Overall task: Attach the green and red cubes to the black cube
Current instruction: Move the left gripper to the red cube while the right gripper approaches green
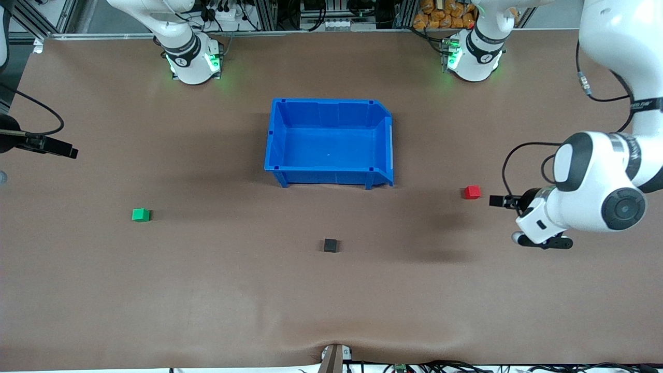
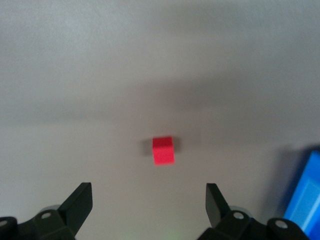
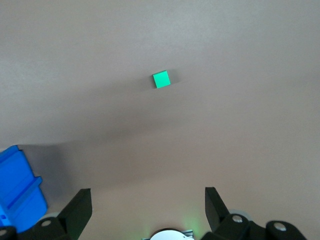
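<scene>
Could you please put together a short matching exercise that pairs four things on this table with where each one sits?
Things:
1. green cube
2. red cube
3. black cube
4. blue bin

Places:
A. nearest to the front camera of the four
B. toward the left arm's end of the table, close to the open left gripper
C. mid-table, closest to the robots' bases
D. toward the right arm's end of the table, in sight of the open right gripper

Pairs: 1-D, 2-B, 3-A, 4-C
</scene>
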`<action>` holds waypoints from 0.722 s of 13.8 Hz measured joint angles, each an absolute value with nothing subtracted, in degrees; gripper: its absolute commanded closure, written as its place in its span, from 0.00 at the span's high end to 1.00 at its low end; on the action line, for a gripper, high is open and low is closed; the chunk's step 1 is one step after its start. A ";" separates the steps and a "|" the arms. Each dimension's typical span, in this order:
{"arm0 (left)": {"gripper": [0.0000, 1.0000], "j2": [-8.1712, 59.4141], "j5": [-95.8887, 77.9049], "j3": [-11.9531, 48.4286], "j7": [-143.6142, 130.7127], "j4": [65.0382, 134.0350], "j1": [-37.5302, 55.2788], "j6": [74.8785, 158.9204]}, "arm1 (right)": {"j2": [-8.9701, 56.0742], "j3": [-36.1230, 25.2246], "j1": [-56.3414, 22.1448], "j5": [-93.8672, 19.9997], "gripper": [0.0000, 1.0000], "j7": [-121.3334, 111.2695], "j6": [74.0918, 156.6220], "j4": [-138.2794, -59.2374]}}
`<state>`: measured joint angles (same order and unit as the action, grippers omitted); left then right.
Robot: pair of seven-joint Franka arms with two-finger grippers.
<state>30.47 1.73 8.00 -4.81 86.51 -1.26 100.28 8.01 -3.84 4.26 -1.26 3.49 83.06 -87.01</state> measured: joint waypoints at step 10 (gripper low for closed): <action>1.00 34.78 1.77 8.10 -8.81 90.54 0.12 104.99 | 16.17 -4.34 10.66 -5.60 1.00 -14.08 105.58 -96.73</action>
<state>34.78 1.77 8.10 -8.81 90.54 0.12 104.99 16.17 -4.34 10.66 -5.60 -14.08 105.58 -96.73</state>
